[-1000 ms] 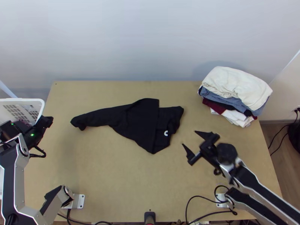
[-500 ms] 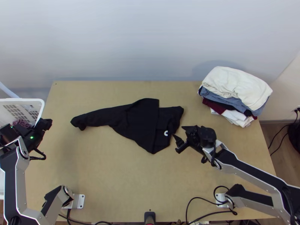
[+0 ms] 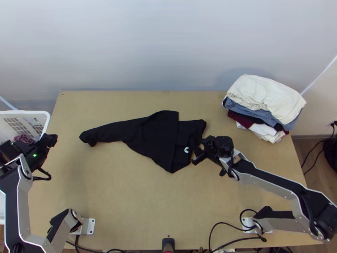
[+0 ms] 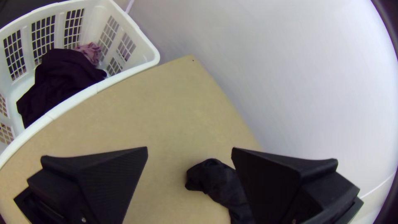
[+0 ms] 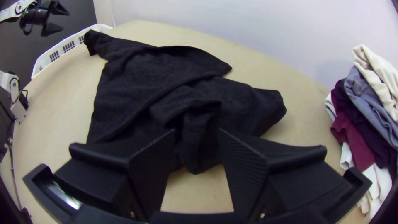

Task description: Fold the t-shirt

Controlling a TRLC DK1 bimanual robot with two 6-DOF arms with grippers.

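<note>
- T-shirt: we see one, black, lying bunched and partly folded over itself at the centre of the frame, with one narrow part going toward the left.
- We judge that the step in hand is to take the cloth for spreading it; a neat fold is not made.
- Right gripper, right of centre: its jaws stand apart at the shirt's near right side, with a raised ridge of cloth between the tips. We see no closed grip.
- Next move, in our opinion: close on this ridge, lift, and open the layers flat. Too shallow a bite could let the cloth slip.
- Left gripper, at the left side of the frame: its jaws are wide open, with nothing between them. We think it should later come to the narrow part, so both can pull.
- Now we count, near to far: one table; two arms, the left arm and the right arm; two grippers; one shirt.
- Farther, one white basket at the left edge; in it we count at least two cloths, dark and pinkish.
- Farthest, one clothes pile at upper right; its exact number of pieces we cannot tell.
</note>
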